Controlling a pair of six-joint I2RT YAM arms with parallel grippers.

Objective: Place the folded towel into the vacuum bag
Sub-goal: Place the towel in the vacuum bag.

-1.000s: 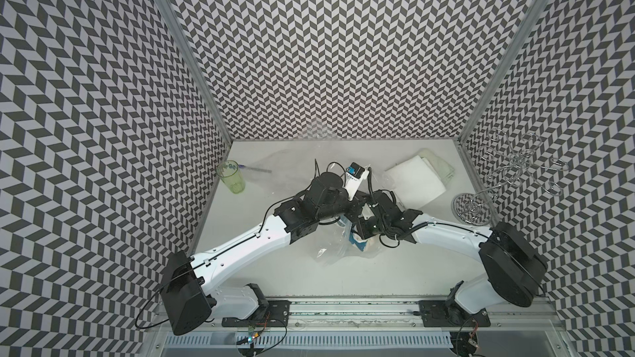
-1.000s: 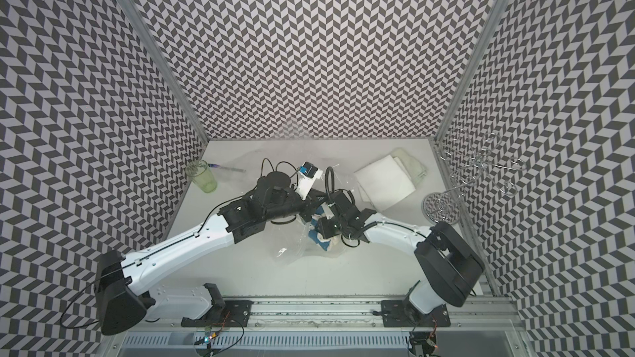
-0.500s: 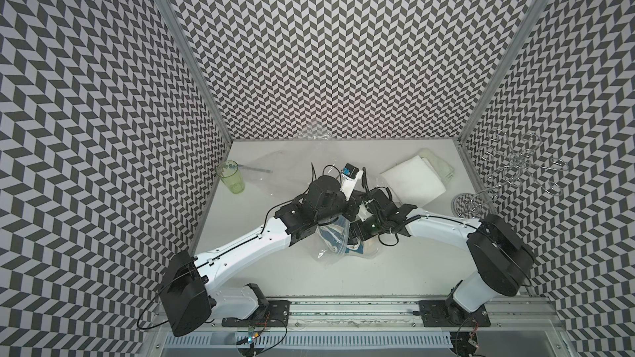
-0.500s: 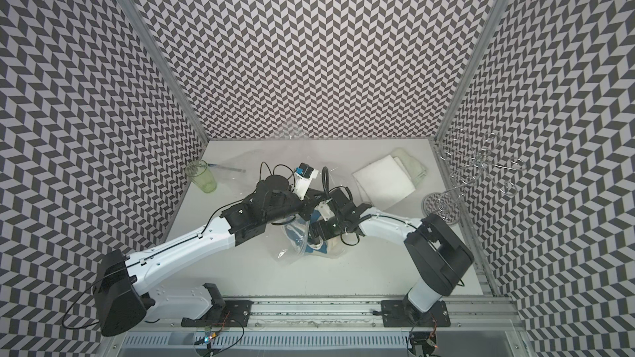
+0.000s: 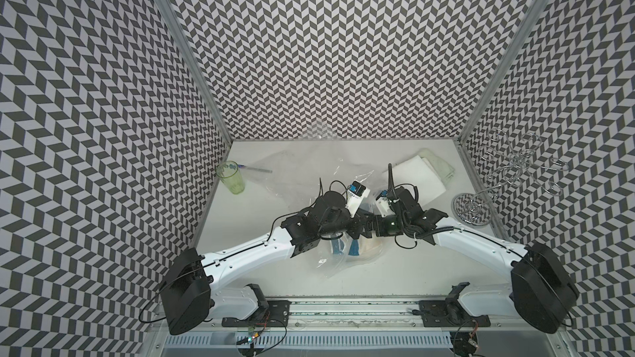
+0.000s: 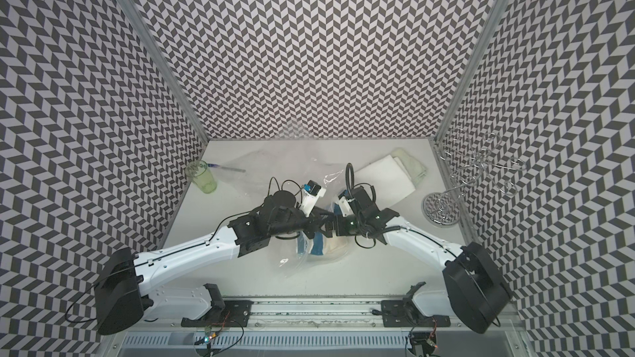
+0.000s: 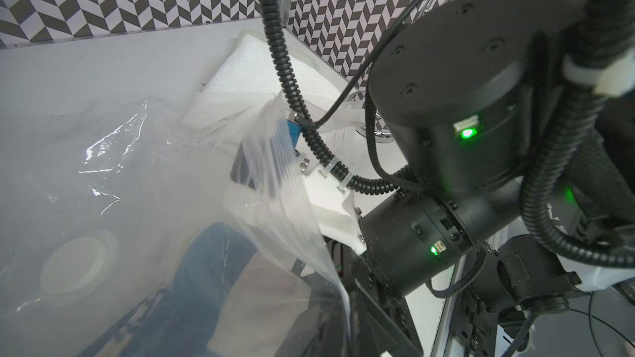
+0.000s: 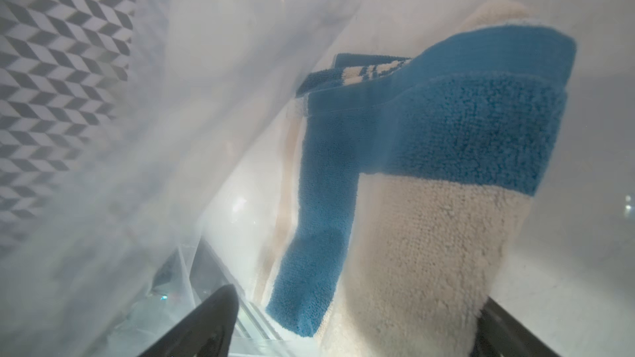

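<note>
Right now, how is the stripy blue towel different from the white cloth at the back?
The blue-and-cream towel lies inside the vacuum bag; the white cloth lies outside it. The towel has two colours; the cloth is plain white. The towel lies further forward; the cloth further back. Both are folded.

From my station I see the folded towel [image 8: 429, 166], blue and cream terry, lying inside the vacuum bag [image 7: 137, 166] toward the front middle of the table [image 5: 261, 224]. Its blue bands show through the film. The bag is clear and crinkled, with one edge of its mouth lifted taut off the table. Its round white valve cap [image 7: 74, 266] lies flat just beside the towel.
</note>
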